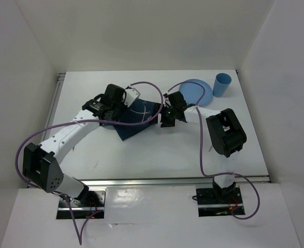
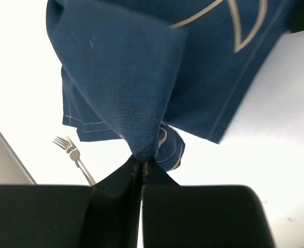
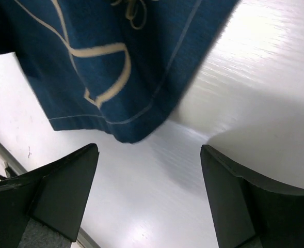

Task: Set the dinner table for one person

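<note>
While the left gripper (image 2: 141, 165) has a bunched corner of the navy cloth placemat with the pale line print (image 2: 121, 77) clenched tight between its fingers and lifted off the surface, the right gripper (image 3: 149, 151) hangs just beside the cloth's other edge with its fingers spread wide and nothing in them. So I'd say we're on step one, getting the mat spread out. The round light-blue plate (image 1: 195, 93) and the light-blue plastic cup (image 1: 222, 85) sit in the far right corner, and a silver metal fork (image 2: 72, 152) lies near the mat, none of it laid out yet. Next move probably calls for the right one to nip that loose hem so both arms can pull the cloth flat. It's floppy, so a low, careful bite. The dinner table (image 1: 162, 155), a big flat glossy white top with thin metal rails (image 1: 167, 180), lies under everything, boxed in by plain white wall panels (image 1: 141, 31).
</note>
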Controlling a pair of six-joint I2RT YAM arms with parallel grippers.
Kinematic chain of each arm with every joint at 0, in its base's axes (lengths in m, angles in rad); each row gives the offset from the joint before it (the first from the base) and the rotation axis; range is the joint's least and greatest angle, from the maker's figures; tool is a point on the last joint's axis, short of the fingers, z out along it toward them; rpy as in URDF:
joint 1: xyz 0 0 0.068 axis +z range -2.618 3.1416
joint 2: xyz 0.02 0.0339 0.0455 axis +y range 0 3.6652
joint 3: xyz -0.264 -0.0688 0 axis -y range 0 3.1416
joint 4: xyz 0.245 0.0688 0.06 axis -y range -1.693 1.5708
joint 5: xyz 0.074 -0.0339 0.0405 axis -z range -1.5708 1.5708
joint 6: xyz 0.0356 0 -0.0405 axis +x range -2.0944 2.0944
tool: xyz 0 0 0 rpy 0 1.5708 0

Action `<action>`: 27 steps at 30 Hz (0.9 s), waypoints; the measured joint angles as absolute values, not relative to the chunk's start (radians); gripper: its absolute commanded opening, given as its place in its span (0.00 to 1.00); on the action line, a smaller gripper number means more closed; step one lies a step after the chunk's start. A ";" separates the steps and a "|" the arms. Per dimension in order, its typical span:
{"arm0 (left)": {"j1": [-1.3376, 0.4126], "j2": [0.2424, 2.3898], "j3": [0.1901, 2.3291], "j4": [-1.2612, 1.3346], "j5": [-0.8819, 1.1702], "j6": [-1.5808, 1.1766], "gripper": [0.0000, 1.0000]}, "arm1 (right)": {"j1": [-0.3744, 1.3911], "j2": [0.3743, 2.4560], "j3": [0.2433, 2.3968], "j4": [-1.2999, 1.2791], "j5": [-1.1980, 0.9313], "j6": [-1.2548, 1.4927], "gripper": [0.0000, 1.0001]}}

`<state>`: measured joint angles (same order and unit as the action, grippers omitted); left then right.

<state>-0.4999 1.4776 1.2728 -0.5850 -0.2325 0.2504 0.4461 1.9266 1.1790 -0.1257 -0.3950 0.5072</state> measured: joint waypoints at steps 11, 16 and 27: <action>-0.500 1.449 1.298 -0.694 -0.163 0.258 0.00 | 0.465 2.121 1.343 -0.012 -0.458 0.604 0.09; -0.474 1.420 1.297 -0.707 -0.230 0.319 0.00 | 0.435 2.114 1.313 -0.016 -0.476 0.661 0.00; -0.393 1.369 1.261 -0.738 -0.204 0.448 0.00 | 0.224 1.732 1.293 -0.326 -0.307 0.449 0.94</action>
